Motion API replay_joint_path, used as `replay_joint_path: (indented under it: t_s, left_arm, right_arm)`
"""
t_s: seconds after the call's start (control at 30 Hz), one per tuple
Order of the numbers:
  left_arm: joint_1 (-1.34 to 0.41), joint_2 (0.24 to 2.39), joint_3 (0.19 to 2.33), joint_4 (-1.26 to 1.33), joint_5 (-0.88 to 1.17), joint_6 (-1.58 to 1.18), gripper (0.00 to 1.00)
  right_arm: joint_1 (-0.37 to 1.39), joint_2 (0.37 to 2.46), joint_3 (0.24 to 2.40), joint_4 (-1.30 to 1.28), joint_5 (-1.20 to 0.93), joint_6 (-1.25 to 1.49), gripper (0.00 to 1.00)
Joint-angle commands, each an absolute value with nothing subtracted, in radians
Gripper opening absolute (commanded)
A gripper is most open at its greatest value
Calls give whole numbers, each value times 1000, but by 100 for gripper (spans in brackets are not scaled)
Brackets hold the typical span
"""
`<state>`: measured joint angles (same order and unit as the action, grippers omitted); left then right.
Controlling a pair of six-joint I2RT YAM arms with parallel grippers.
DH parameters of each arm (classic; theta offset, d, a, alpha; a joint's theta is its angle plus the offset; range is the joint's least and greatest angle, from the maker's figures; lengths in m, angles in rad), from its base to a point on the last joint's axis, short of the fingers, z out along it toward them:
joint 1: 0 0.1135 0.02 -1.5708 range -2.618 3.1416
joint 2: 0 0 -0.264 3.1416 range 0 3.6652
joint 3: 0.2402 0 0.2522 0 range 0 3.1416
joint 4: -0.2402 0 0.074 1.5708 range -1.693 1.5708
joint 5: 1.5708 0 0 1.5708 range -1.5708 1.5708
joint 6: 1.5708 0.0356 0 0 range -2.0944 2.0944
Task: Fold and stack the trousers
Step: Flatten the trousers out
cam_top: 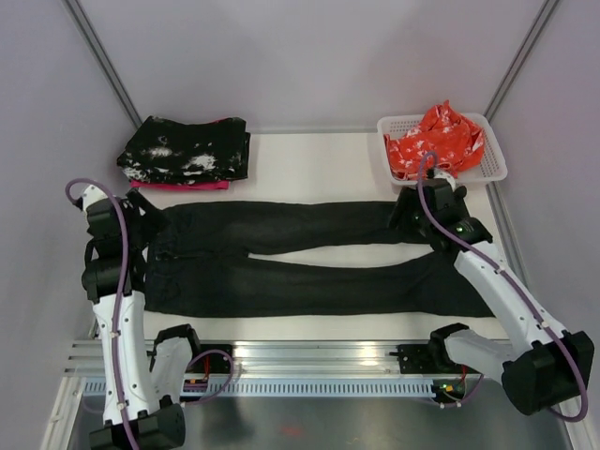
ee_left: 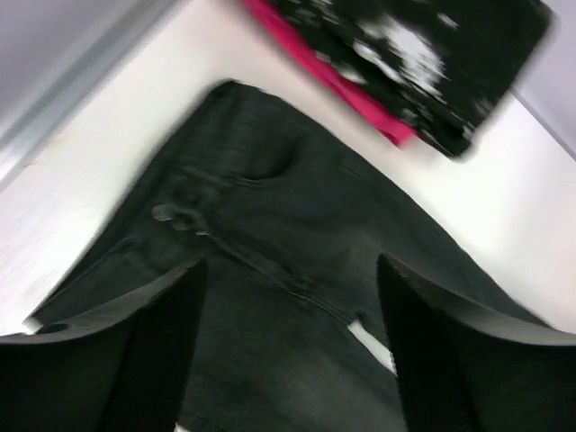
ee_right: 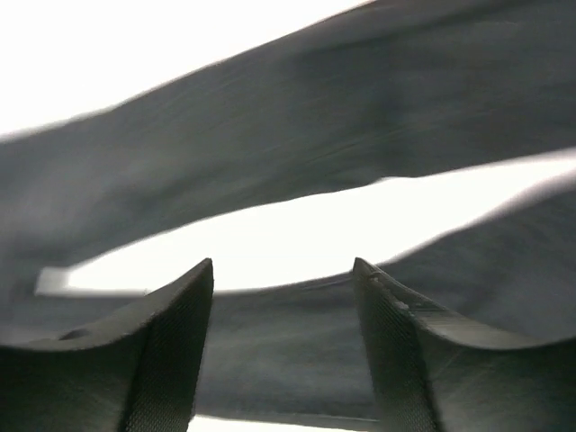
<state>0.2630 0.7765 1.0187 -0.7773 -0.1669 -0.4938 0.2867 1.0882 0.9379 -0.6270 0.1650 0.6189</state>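
Note:
The black trousers lie flat across the table, waist at the left, both legs stretching right with a narrow gap between them. My left gripper hovers open over the waist end; the left wrist view shows the waistband and crotch seam between its spread fingers. My right gripper hovers open over the far leg's cuff end; the right wrist view shows both legs and the white gap, with nothing between its fingers.
A folded stack of black cloth speckled with white on pink cloth sits at the back left. A white basket holding orange-red printed cloth stands at the back right. A metal rail runs along the near edge.

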Motion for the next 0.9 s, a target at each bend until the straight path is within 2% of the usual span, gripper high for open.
replay_joint_path:
  t_s: [0.0, 0.07, 0.2, 0.3, 0.4, 0.47, 0.53, 0.57, 0.6, 0.7, 0.87]
  left_arm:
    - [256, 863, 936, -645, 220, -443, 77]
    - [242, 906, 864, -591, 265, -483, 73]
    - [201, 920, 779, -566, 195, -517, 68]
    - [199, 907, 730, -558, 204, -551, 48]
    - [189, 894, 680, -554, 218, -574, 37]
    - [181, 893, 645, -560, 206, -597, 25]
    - [179, 894, 617, -555, 195, -618, 24]
    - [175, 897, 594, -551, 183, -641, 16]
    - [179, 900, 583, -543, 183, -647, 12]
    - [176, 905, 557, -534, 178, -655, 7]
    - [176, 897, 548, -537, 160, -635, 7]
  right_arm:
    - [391, 1158, 919, -446, -62, 476, 65]
    - [503, 1216, 907, -350, -69, 407, 58]
    - [716, 1330, 913, -233, -29, 244, 58]
    - [774, 1429, 911, -134, -95, 203, 58]
    - [808, 1538, 936, -92, -117, 169, 55]
    - [825, 1617, 974, -94, -121, 161, 52]
    - [856, 1675, 1003, -89, -141, 150, 51]
    - [871, 1689, 1006, -84, -138, 149, 51]
    - [894, 1703, 1012, -81, -130, 144, 51]
    - [919, 1759, 1037, -74, -120, 130, 51]
    - [928, 1815, 1074, -75, -115, 141, 52]
